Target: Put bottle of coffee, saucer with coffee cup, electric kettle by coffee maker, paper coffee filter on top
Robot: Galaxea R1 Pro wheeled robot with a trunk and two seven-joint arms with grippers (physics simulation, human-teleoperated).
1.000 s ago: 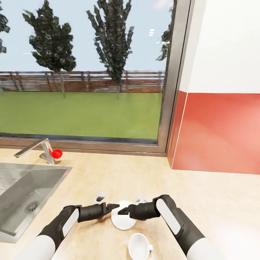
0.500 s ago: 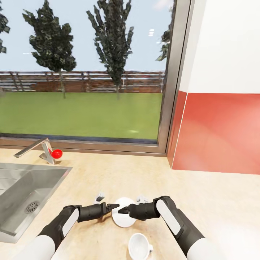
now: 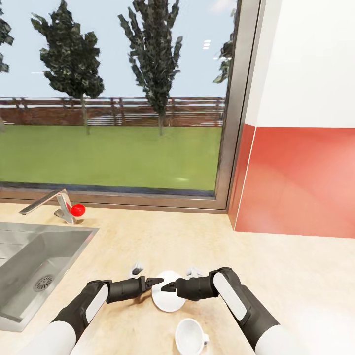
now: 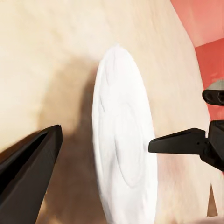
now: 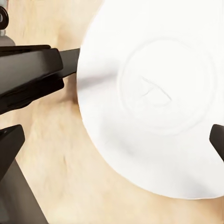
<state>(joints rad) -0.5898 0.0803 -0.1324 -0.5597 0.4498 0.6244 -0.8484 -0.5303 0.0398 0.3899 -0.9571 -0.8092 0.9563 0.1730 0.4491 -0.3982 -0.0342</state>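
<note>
Above the kitchen countertop [image 3: 276, 276], both grippers — left [image 3: 154, 283], right [image 3: 166, 287] — hold the tilted saucer [image 3: 169, 298] between them.

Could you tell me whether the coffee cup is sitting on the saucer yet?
Not yet. The cup stands upright on the countertop, apart from the saucer.

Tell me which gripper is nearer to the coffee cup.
Right. The right gripper holds the saucer's rim, just beyond the coffee cup. The left gripper sits at the saucer's opposite edge, farther from the cup.
</note>
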